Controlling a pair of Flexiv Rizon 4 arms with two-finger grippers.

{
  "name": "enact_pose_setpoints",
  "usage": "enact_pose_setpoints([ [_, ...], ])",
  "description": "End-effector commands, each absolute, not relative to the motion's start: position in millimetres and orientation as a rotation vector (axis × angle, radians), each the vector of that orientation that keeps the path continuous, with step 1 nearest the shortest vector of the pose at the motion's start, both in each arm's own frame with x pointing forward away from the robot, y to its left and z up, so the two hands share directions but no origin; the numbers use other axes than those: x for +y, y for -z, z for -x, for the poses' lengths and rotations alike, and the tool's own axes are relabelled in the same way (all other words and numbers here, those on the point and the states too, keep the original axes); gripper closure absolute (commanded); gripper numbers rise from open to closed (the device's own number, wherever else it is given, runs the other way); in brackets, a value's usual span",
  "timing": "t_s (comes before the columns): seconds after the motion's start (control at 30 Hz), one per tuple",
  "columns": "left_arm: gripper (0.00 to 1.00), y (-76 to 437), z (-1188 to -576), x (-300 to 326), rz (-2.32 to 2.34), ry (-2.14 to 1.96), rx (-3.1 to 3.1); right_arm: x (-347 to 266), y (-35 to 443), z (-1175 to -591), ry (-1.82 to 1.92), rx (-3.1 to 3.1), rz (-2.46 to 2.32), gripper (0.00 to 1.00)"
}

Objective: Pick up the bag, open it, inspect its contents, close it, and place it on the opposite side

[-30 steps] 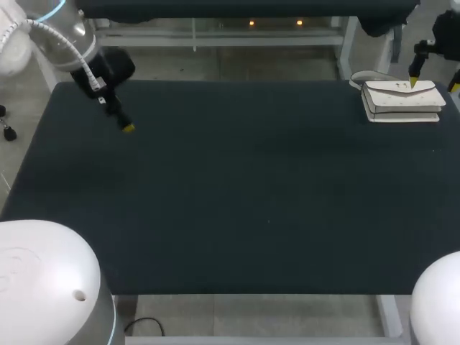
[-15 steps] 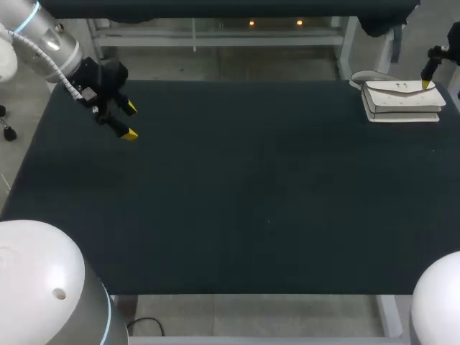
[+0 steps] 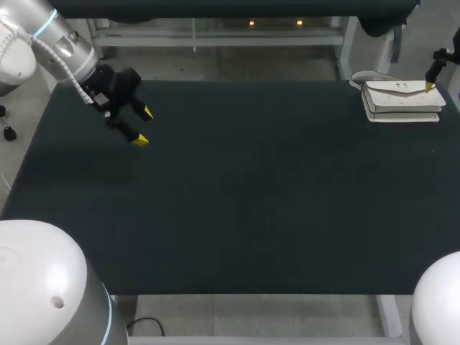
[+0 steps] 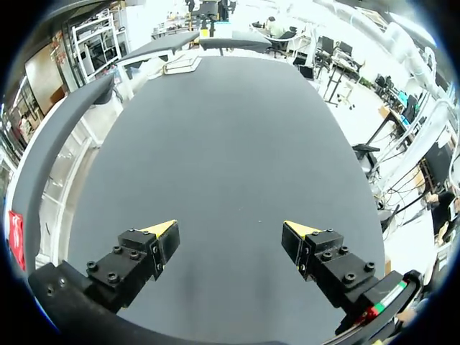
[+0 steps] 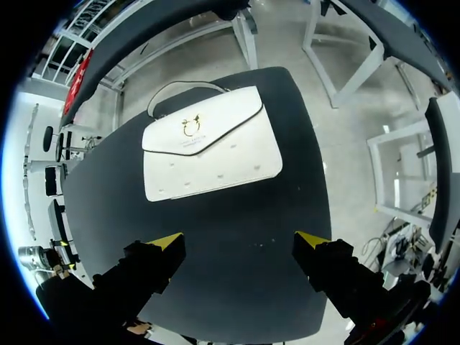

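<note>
Since the earlier frames, the left gripper [image 3: 144, 126] has shifted slightly rightward at the upper left of the table [image 3: 251, 201]. Its fingers are spread wide and empty, parked clear of the work. At upper right, the white handbag [image 3: 401, 100] lies flat with its flap closed. The right gripper [image 5: 237, 243] hovers over it, fingers wide apart and holding nothing, apparently staged for pickup.

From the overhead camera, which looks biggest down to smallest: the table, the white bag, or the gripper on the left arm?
1. Table, by far the largest.
2 and 3. White bag and left gripper look about alike. The gripper hangs above the table, nearer the camera, so I won't rank these two.
</note>
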State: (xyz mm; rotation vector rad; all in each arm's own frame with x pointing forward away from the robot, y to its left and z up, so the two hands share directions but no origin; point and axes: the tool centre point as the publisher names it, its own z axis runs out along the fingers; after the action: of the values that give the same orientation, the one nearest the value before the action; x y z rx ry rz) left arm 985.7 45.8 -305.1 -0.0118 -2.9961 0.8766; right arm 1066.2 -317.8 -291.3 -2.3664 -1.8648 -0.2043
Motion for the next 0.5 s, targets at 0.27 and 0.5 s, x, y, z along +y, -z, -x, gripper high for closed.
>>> enact_pose_setpoints([
  [0.27, 0.0, 320, -988, 26, 0.074, -0.883, -2.982, -324, 300, -1079, 0.203, -1.833, 2.356, 0.0],
  [0.5, 0.0, 321, -990, 20, 0.087, -0.968, -2.967, -326, 302, -1082, 0.219, -1.819, 2.354, 0.0],
])
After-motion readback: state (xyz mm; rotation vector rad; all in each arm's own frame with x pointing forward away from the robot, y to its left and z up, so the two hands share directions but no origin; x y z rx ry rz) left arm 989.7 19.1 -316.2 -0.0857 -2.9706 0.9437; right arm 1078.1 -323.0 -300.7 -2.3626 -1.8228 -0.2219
